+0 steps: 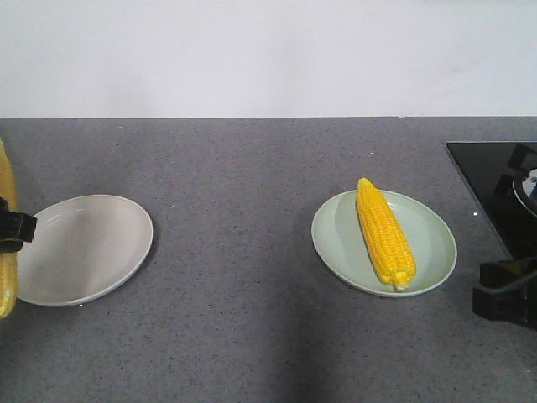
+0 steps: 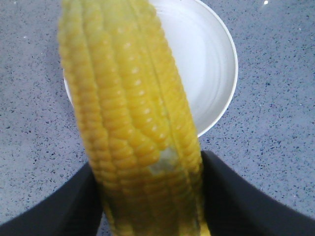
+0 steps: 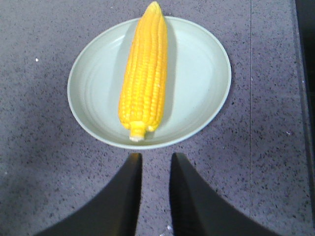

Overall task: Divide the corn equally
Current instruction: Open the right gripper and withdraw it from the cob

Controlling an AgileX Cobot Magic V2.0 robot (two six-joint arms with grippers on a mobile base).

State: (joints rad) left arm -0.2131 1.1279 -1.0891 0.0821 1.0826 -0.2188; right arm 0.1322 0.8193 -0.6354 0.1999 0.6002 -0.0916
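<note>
A yellow corn cob (image 2: 130, 113) is clamped between the black fingers of my left gripper (image 2: 150, 164), which is shut on it. It hangs over the near-left rim of an empty white plate (image 2: 206, 59). From the front, this cob (image 1: 7, 285) and the left gripper (image 1: 10, 228) sit at the left edge of the view, beside the white plate (image 1: 84, 248). Another corn cob (image 3: 144, 78) lies lengthwise in the pale green plate (image 3: 202, 73), stalk end towards my right gripper (image 3: 155, 158). That gripper hovers just short of the plate rim, jaws a narrow gap apart and holding nothing.
The grey speckled counter (image 1: 243, 277) runs back to a white wall. A black glass cooktop (image 1: 495, 185) fills the right rear corner, just behind my right gripper (image 1: 503, 290). The green plate (image 1: 436, 243) with its cob (image 1: 384, 231) sits right of centre.
</note>
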